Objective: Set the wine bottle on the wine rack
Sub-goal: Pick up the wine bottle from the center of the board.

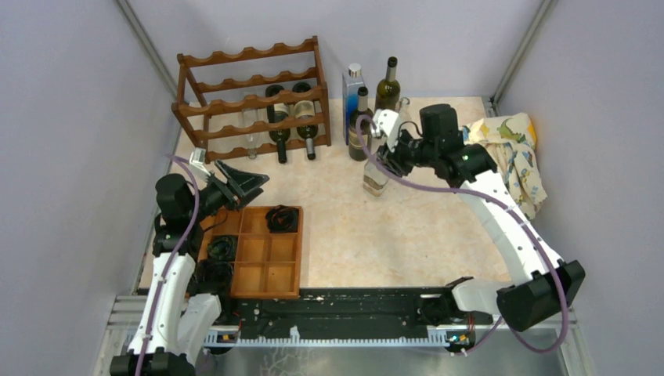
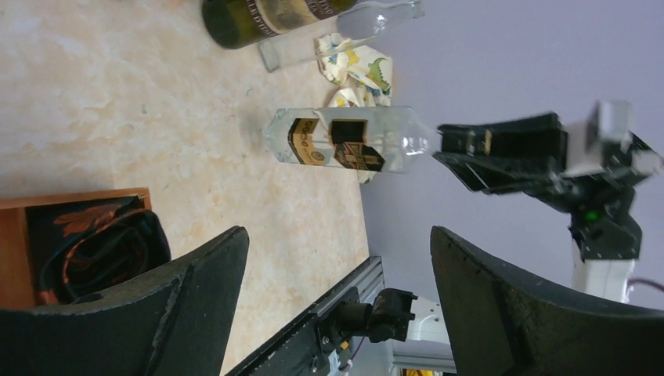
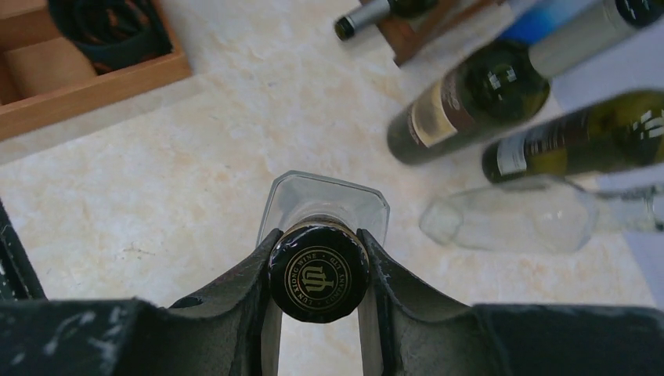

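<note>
Tabletop [image 1: 352, 235] in pale marbled beige fills my overhead view. At its far left the wine rack [image 1: 250, 55] holds three racked bottles [image 1: 276, 117] lying necks forward: one clear, two dark. Near my left arm, a wooden compartment tray [image 1: 266, 274] carries black cable coils [image 1: 282, 218]; I count two for certain. A dinosaur-print cloth [image 1: 513, 149] lies crumpled at the right. Four standing bottles [image 1: 387, 86] cluster just right of the rack. The wine bottle [image 1: 374, 180], clear glass with a black cap [image 3: 317, 270], is held tilted just over the table near that cluster, outside the rack. My right gripper [image 1: 380, 159] pinches the cap between both fingers. My left gripper [image 1: 244, 178] hovers over the tray's far corner, fingers spread wide.
</note>
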